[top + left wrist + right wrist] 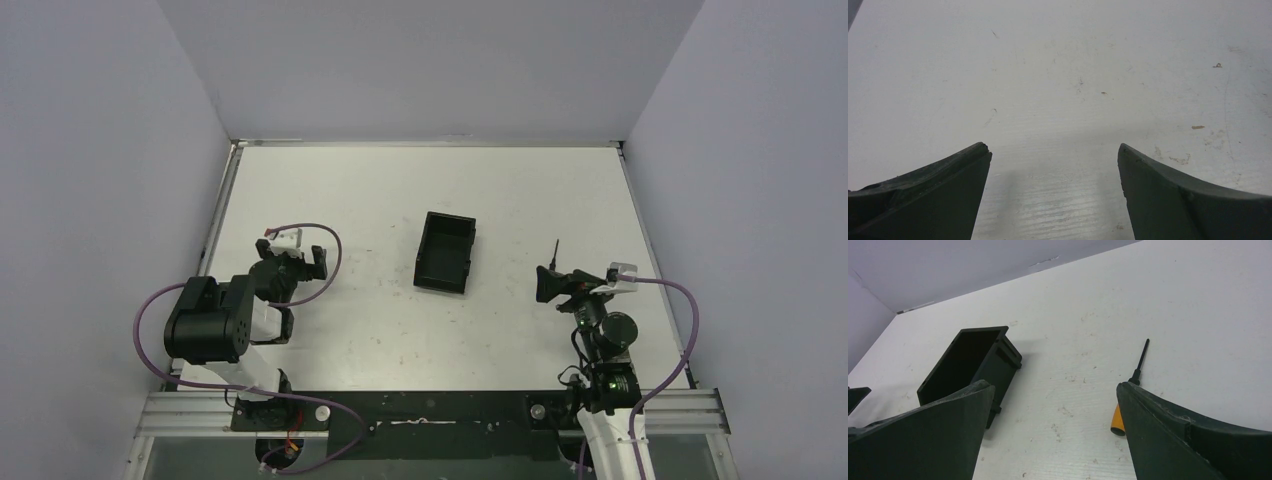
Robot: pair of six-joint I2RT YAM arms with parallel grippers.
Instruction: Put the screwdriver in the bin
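White table [400,190] carries the screwdriver [1118,420] just beside the right gripper [1054,385], whose jaws stand apart; the bin [440,283] lies leftward. Descending off-centre could strike the handle and roll the tool aside.

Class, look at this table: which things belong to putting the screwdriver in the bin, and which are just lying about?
Belongs to the job: small screwdriver with orange handle and thin dark metal shaft; small black rectangular plastic bin, open-topped; right hand, open near the screwdriver.
Just lying about: nothing loose visible; only the white table and the left hand, open.
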